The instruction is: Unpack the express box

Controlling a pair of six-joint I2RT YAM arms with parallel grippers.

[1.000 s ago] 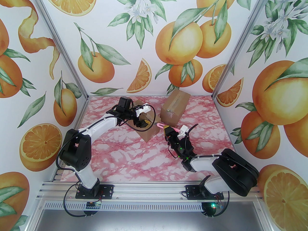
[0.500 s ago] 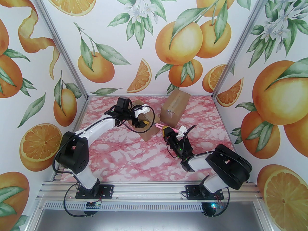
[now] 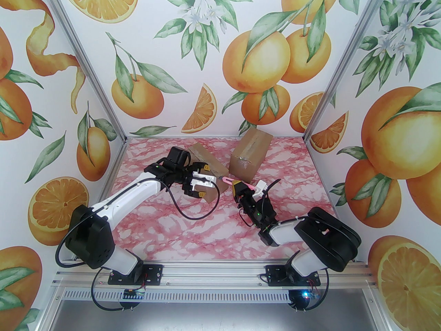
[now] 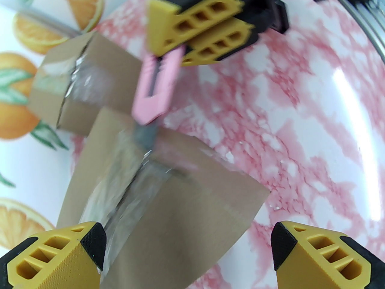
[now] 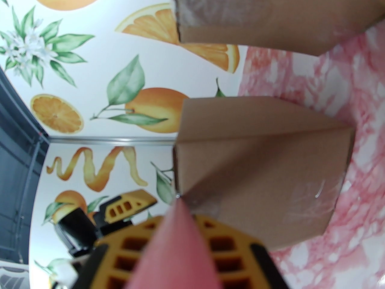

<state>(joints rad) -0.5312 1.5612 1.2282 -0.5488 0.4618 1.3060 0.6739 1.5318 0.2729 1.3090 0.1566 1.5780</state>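
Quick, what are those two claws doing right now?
Left gripper: open, holding nothing.
Right gripper: shut on the pink box cutter.

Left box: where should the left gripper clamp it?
End nearest the left gripper, across its long flat sides, from above. The left box looks narrow enough for the open jaws, and the pink knife is at the seam's other end.

Three walls (image 3: 220, 47) papered with painted oranges, orange slices, green leaves and white blossom close in the counter (image 3: 206, 226), topped in a pink-and-white marble pattern. Silver metal posts (image 3: 88, 67) run up both back corners. A slotted aluminium rail (image 3: 213, 278) lines the near edge, a dull grey panel (image 3: 220, 316) below it. A bright streak of glare (image 4: 358, 125) lies on the counter
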